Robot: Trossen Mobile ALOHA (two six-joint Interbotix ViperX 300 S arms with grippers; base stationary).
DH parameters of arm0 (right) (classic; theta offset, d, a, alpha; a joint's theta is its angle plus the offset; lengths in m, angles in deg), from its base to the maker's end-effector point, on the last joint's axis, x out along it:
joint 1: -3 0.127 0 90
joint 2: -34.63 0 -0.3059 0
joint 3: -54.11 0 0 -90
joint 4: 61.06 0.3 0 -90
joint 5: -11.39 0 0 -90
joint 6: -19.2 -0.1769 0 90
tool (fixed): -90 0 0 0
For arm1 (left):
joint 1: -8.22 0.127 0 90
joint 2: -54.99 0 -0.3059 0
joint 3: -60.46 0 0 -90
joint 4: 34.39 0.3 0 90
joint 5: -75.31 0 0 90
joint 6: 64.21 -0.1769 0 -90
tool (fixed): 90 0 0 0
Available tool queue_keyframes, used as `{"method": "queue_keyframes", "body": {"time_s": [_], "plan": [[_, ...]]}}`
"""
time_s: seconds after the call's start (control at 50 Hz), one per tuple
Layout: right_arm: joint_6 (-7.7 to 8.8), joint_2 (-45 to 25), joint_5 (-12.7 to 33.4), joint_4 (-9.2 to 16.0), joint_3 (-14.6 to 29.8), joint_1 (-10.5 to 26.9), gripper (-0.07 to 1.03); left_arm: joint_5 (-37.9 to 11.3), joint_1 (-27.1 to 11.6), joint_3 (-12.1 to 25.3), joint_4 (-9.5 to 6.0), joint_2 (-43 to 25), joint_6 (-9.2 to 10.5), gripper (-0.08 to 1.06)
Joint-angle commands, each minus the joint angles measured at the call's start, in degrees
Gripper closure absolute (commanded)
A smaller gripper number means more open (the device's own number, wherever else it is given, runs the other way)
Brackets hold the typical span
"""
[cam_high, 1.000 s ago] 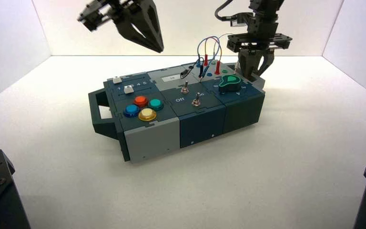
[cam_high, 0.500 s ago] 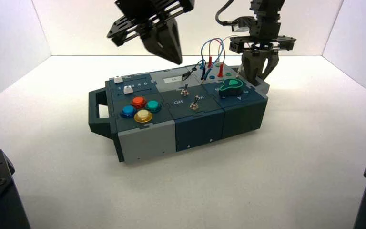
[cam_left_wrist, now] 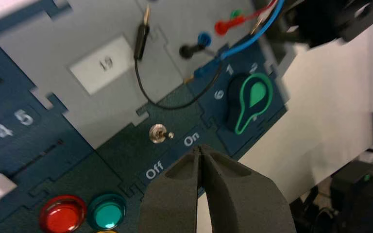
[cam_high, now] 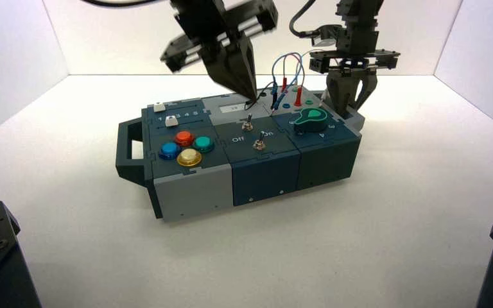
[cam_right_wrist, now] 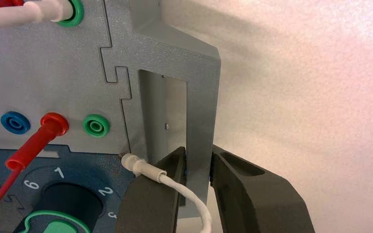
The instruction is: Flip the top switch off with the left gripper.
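Observation:
The top switch (cam_high: 247,123) is a small silver toggle at the rear of the box's dark middle panel. In the left wrist view (cam_left_wrist: 157,134) its lever seems to lean toward the white "On" lettering (cam_left_wrist: 191,140), with "Off" (cam_left_wrist: 154,170) on the other side. My left gripper (cam_high: 251,96) is shut and empty. It hovers above the box just behind the switch, its tips (cam_left_wrist: 200,149) close to it but apart. The twin toggle (cam_high: 257,144) stands ahead. My right gripper (cam_high: 350,102) is shut on the box's grey handle (cam_right_wrist: 198,121) at the rear right.
Red, blue, teal and yellow buttons (cam_high: 184,146) sit on the box's left part, with white sliders (cam_high: 171,120) behind them. A green knob (cam_high: 310,117) is on the right. Looped wires (cam_high: 284,70) plug into sockets at the rear, beside a small display reading 19 (cam_left_wrist: 106,63).
My left gripper has moved right and down, closer to the top switch. The box has shifted a little toward the front, with my right gripper still at its handle.

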Motion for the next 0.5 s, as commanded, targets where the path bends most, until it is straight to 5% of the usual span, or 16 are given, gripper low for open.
{"method": "queue_keyframes", "body": {"time_s": [0.02, 0.5], "plan": [[0.09, 2.11, 0.53, 0.44, 1.58, 1.14, 0.99, 0.09, -0.7, 1.58, -0.44, -0.79, 0.26, 1.01], [0.18, 1.32, 0.44, 0.44, 2.37, 1.14, 0.99, -0.62, -0.7, 5.1, -0.44, -4.92, -0.18, 1.01]]}}
